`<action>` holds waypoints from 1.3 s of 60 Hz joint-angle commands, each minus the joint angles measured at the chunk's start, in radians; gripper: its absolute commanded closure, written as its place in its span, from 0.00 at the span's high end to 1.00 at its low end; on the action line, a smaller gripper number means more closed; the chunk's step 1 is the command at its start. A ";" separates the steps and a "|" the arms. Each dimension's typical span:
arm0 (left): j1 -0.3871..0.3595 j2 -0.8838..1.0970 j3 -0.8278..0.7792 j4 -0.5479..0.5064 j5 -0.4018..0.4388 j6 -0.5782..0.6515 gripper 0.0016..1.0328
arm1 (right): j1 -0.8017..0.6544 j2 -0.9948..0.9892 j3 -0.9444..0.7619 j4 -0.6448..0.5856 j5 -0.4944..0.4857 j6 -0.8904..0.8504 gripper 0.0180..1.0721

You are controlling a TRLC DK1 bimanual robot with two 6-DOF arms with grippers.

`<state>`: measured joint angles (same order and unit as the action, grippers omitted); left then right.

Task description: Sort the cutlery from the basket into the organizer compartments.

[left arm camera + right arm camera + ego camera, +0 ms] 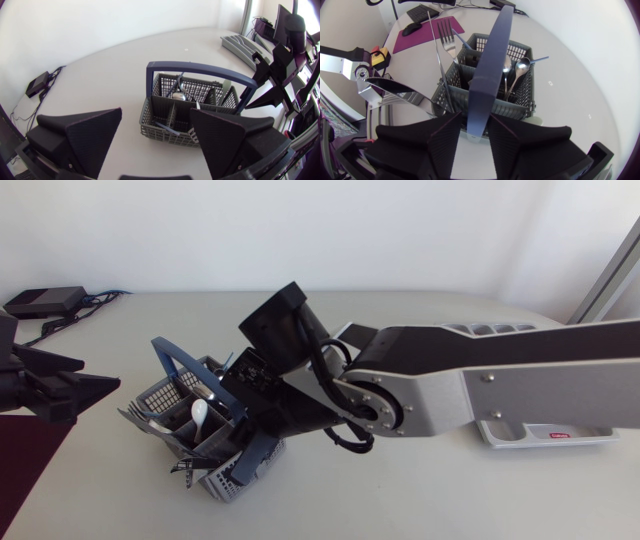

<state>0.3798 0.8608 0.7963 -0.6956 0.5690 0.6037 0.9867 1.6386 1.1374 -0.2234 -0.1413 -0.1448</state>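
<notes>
1. The basket (150, 393) sits left of centre on the worktop (420, 490), with a fork (447, 37) and spoons (520, 67) standing in it.
2. The right end effector (476, 120) is pinching the blue handle (492, 65) from both sides.
3. The left end effector (155, 114) is spread wide, well apart from the basket.
4. The organizer (530, 435) is over on the right, partly under the right arm.

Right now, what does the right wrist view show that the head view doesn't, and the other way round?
Only the right wrist view shows the cutlery piece by piece: a fork standing tines up, two spoons sharing a compartment, and a serrated knife leaning out sideways. It also shows the right gripper with its fingers on either side of the blue handle. Only the head view shows the organizer, partly hidden under the right arm. Both show the grey basket and its handle.
</notes>
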 commanded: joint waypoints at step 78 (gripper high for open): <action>-0.139 0.638 0.017 0.395 0.037 0.036 0.66 | -0.395 -0.379 -0.381 -0.034 -0.182 -0.295 0.48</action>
<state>0.2539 1.4189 0.7586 -0.3206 0.5766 0.6144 0.5930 1.2568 0.8185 -0.2935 -0.3317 -0.4679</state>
